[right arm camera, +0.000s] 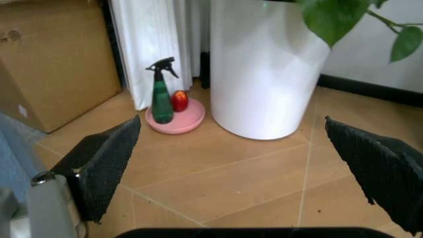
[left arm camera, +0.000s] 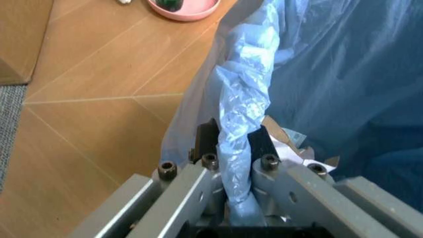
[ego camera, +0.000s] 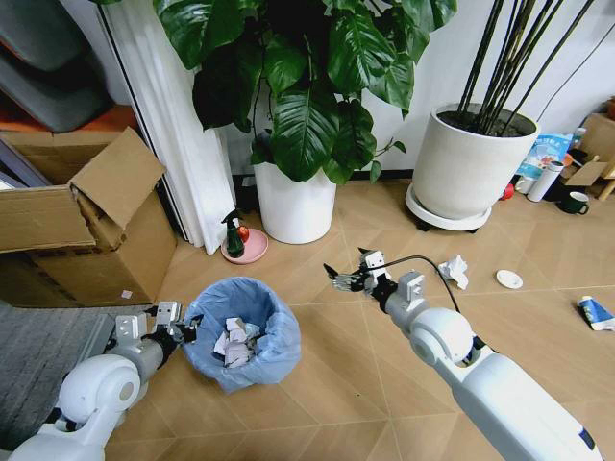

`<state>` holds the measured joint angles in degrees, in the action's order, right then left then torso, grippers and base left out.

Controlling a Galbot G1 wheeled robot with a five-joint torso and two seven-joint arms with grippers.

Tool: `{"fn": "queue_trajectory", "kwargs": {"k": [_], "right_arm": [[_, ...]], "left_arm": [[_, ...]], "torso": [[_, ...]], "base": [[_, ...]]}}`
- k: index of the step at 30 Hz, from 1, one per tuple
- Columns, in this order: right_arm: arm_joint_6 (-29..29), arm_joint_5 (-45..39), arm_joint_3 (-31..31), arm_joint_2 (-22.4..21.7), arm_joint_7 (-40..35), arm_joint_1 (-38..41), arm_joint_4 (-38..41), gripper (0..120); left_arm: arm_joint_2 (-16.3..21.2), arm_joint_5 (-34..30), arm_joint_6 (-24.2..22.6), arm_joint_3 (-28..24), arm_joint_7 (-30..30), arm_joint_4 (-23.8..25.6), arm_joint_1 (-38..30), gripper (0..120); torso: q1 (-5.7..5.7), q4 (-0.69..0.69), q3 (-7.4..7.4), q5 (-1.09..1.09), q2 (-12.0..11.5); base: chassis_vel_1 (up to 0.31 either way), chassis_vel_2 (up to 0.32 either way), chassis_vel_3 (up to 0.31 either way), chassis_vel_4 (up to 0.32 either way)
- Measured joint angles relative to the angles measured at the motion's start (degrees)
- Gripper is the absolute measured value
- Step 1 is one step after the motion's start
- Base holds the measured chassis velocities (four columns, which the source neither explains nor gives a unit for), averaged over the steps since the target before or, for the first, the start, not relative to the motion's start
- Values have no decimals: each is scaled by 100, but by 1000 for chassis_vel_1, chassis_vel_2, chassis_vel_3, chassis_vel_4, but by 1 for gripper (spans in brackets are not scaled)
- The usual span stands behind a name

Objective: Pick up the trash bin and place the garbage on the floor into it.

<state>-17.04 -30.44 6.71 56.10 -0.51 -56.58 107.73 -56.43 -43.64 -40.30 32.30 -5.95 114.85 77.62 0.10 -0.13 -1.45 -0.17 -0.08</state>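
Trash bin [ego camera: 242, 331] upright, mouth up; left gripper [left arm camera: 231, 144] clamps its rim.

Green spray bottle [ego camera: 233, 236] (upright) on pink saucer [ego camera: 246, 252].

The scene is lit evenly by soft, diffuse light, and only faint shadows are cast on the floor [ego camera: 317, 384]. A mild sheen is seen on the white planter [right arm camera: 268, 69]. In the right wrist view, the near black fingers [right arm camera: 106, 166] are rendered soft. Straight lines are bent slightly at the head view's edges.
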Motion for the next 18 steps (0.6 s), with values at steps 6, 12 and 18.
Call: {"fn": "queue_trajectory", "kwargs": {"k": [6, 12, 18], "right_arm": [[24, 3, 204, 16, 57, -103, -6, 100], [43, 5, 227, 45, 75, -170, -2, 100], [47, 19, 238, 65, 84, -255, 27, 100]], "left_arm": [[16, 2, 0, 23, 6, 25, 58, 0], [2, 21, 1, 25, 14, 59, 110, 0], [-11, 34, 3, 24, 30, 72, 138, 0]], "torso": [[0, 0, 0, -1, 0], [0, 1, 0, 0, 0], [0, -1, 0, 0, 0]], "base": [[0, 0, 0, 0], [-45, -51, 45, 52], [-98, -92, 89, 69]]}}
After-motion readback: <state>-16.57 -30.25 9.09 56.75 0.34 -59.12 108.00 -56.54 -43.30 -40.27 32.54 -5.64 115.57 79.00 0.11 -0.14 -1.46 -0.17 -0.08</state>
